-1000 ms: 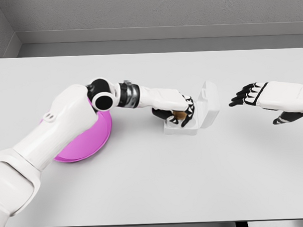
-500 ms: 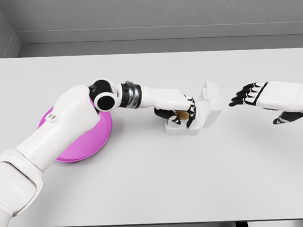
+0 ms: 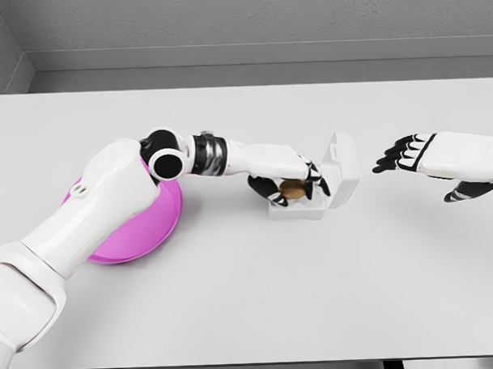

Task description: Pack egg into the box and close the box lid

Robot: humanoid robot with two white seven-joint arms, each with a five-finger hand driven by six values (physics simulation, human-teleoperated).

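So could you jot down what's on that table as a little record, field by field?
left hand: curled around the egg, over the box
egg: brown, between the fingers, just above the box's base
box: white, small, near the table's middle
lid: open, standing up on the box's right
right hand: fingers spread, holding nothing, right of the box
plate: pink, partly under the left arm
table: white

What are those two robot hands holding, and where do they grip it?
The left hand holds a brown egg around its sides, over the open white box. The right hand holds nothing, fingers spread.
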